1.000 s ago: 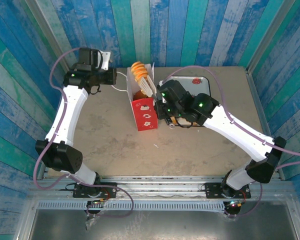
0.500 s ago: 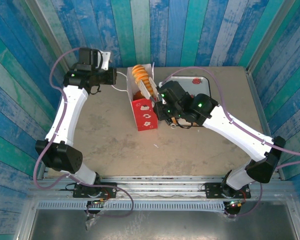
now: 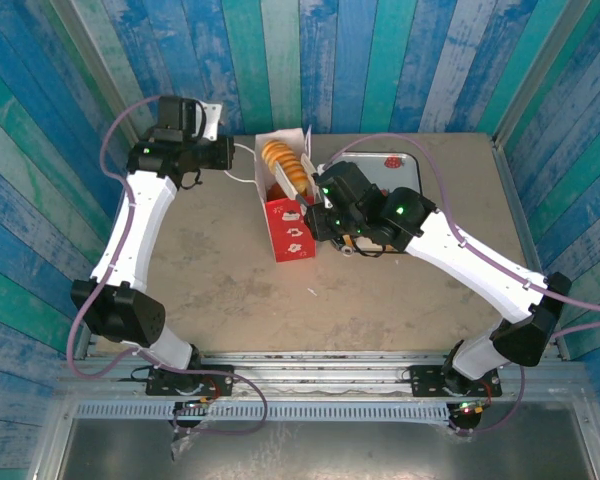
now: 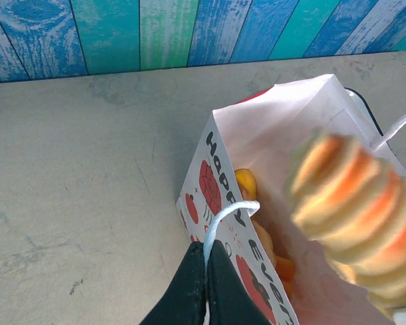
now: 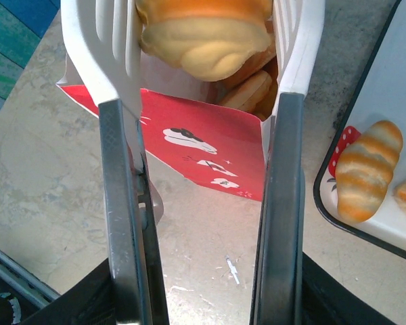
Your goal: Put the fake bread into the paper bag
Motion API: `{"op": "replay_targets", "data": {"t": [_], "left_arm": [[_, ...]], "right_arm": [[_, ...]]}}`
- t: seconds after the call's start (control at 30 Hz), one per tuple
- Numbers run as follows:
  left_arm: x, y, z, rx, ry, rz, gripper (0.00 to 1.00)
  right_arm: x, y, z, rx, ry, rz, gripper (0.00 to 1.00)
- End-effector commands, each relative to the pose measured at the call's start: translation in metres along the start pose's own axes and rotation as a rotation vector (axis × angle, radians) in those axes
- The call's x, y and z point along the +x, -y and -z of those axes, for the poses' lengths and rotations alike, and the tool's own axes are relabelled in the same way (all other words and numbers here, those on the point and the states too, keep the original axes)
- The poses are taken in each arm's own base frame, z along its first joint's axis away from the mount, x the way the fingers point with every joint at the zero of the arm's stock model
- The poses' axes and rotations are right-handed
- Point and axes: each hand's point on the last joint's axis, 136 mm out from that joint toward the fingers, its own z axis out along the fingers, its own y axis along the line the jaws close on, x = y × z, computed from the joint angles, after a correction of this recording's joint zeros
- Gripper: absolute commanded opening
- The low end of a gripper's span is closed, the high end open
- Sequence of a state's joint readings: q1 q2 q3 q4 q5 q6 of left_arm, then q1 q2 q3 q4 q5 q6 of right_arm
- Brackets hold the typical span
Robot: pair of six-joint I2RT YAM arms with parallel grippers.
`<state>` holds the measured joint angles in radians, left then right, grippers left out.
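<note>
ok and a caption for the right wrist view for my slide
Toy croissant between the fingers of the right gripper above the open paper bag, striped roll on the tray

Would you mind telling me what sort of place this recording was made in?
Most likely a staged robot test booth: a left arm and right arm bolted to a table, painted blue plank walls around it, toy bread and a paper bag.

Beneath my arms spreads a scuffed grey-beige worktop [image 3: 210, 285]. A tall red-and-white paper bag [image 3: 291, 237] stands upright on it, a white dark-rimmed tray [image 3: 405, 162] lies just to its right, and a small white scrap [image 3: 311, 291] lies nearer me.
</note>
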<state>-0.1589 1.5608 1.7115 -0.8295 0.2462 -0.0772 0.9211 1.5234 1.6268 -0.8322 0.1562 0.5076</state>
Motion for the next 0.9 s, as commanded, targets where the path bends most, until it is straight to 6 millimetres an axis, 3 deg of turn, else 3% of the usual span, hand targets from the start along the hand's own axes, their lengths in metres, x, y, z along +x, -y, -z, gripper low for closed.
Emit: {"op": "replay_targets", "data": {"t": [0.0,0.2,0.33,0.53,0.7,0.87], "left_arm": [[-0.013,0.009,0.024,0.020,0.072,-0.029,0.02],[-0.016,0.011,0.026,0.027,0.081,-0.029,0.03],[-0.018,0.013,0.027,0.038,0.087,-0.030,0.10],[-0.032,0.024,0.039,0.087,0.143,-0.038,0.40],[-0.054,0.027,0.060,0.100,0.234,-0.027,0.63],[-0.068,0.029,0.089,0.103,0.356,-0.013,0.89]], "right_arm": [[-0.007,-0.006,0.002,-0.014,0.021,0.007,0.52],[-0.011,-0.007,0.005,-0.021,0.032,0.010,0.53],[-0.017,-0.010,0.009,-0.027,0.050,0.014,0.53],[-0.039,-0.023,0.036,-0.099,0.123,0.024,0.53],[-0.059,-0.034,0.082,-0.195,0.217,0.021,0.53],[-0.060,-0.022,0.122,-0.207,0.296,0.002,0.53]]}}
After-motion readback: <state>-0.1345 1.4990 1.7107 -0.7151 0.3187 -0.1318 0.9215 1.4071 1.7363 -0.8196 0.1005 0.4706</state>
